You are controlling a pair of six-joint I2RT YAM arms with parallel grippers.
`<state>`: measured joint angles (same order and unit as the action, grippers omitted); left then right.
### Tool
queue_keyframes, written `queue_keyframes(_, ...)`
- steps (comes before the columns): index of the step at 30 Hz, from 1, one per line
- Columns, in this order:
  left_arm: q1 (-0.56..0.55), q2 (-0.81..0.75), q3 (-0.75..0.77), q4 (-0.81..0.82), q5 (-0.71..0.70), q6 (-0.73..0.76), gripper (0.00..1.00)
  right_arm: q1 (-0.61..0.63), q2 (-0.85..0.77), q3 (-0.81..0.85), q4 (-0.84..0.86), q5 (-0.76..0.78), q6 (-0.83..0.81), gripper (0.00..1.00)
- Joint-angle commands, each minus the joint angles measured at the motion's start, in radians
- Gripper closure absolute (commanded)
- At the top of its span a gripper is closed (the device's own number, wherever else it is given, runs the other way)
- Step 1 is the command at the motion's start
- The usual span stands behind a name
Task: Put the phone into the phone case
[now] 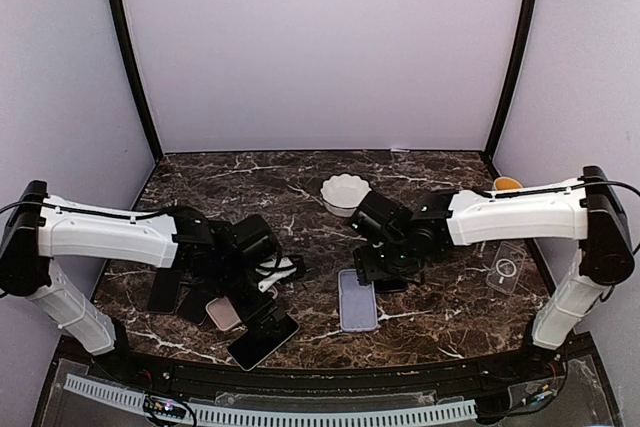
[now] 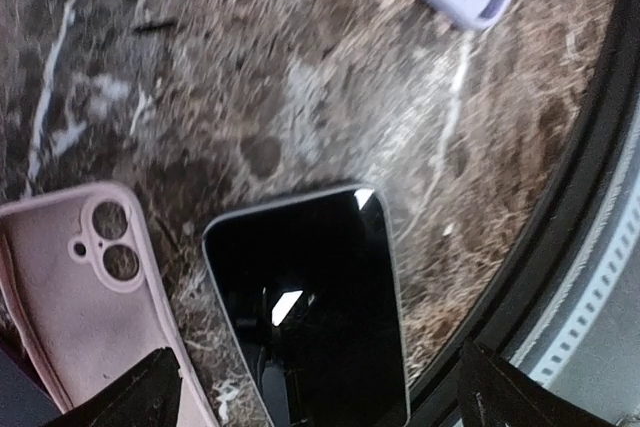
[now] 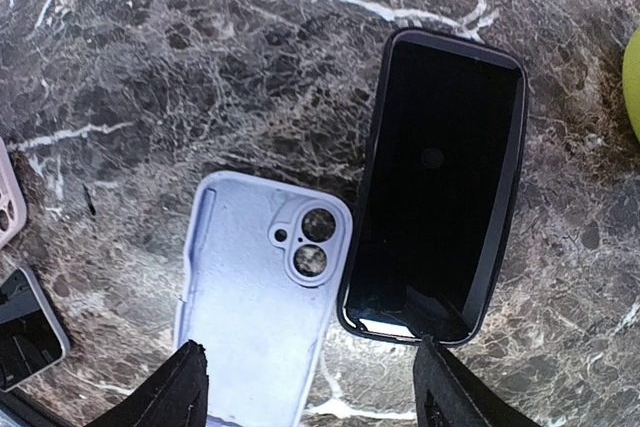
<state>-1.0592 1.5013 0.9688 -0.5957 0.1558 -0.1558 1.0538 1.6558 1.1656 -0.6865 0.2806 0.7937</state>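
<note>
Nearest me, the glossy black phone (image 2: 310,307) lies flat on the marble-veined table (image 1: 300,172) by its front edge. My left tool (image 2: 322,387) hangs over it, fingers spread, gripping nothing. A matte pink case (image 2: 70,297) sits just beside it. Further right, a smooth lavender case (image 3: 255,317) lies under the right tool (image 3: 310,367), likewise spread. Beyond stands a scalloped white bowl (image 1: 344,193).

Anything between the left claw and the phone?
Nothing visible. The left claw hangs open directly over the phone, which lies fully exposed between its fingers; the pink case lies beside it, not over it.
</note>
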Motion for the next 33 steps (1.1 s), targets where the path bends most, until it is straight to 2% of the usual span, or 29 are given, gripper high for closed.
queue_keyframes(1,-0.060,0.068,0.016,-0.142,-0.069,-0.032,0.01,0.006,-0.062,-0.055,0.082,0.000,-0.018,0.28)
queue_keyframes(4,-0.097,0.151,0.026,-0.165,-0.082,-0.048,0.01,0.009,-0.085,-0.090,0.086,0.010,-0.012,0.28)
queue_keyframes(13,-0.099,0.210,-0.005,-0.109,-0.048,-0.074,0.01,0.011,-0.126,-0.151,0.124,0.012,-0.006,0.28)
queue_keyframes(21,-0.098,0.258,-0.004,-0.109,-0.128,-0.074,0.08,0.012,-0.114,-0.129,0.095,0.040,-0.021,0.28)
queue_keyframes(26,-0.102,0.325,0.030,-0.135,-0.197,-0.055,0.21,0.014,-0.120,-0.118,0.080,0.054,-0.027,0.28)
queue_keyframes(31,-0.107,0.300,0.019,-0.123,-0.200,-0.048,0.47,0.013,-0.140,-0.123,0.067,0.076,-0.023,0.28)
queue_keyframes(33,-0.110,0.269,0.020,-0.100,-0.188,-0.043,0.53,0.014,-0.142,-0.118,0.066,0.073,-0.026,0.28)
